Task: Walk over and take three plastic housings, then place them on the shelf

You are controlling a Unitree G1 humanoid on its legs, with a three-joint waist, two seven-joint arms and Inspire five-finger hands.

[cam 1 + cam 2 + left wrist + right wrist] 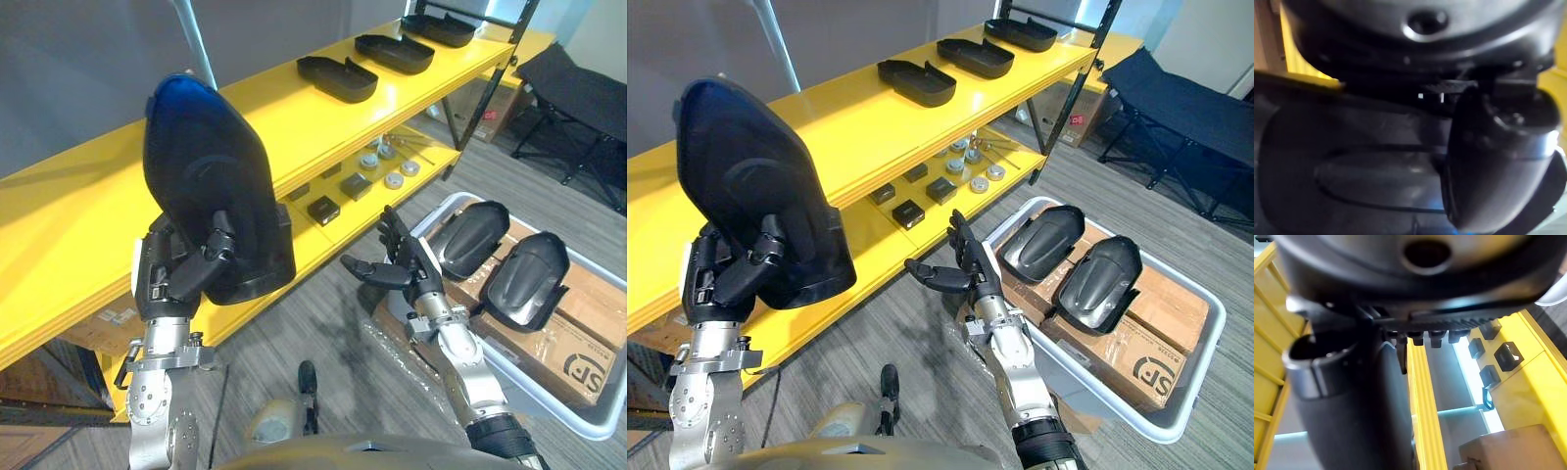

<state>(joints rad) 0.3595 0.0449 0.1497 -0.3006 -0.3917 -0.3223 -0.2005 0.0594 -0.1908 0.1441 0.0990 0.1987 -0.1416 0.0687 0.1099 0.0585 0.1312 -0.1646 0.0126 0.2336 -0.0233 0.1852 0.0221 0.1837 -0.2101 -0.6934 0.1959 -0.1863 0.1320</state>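
Left hand (181, 272) clasps housing (201, 166) by yellow shelf (78, 201); right hand (409, 262) fingers (391, 231) spread over grey floor (313, 318)

Head stereo above shelf (88, 201); wrists close-up

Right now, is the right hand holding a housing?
No, the right hand is open and empty; the left hand grips the housing.

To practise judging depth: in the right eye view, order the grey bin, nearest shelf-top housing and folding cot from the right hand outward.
1. Grey bin, beside the right hand.
2. Shelf-top housing, up on the yellow shelf.
3. Folding cot, far right.
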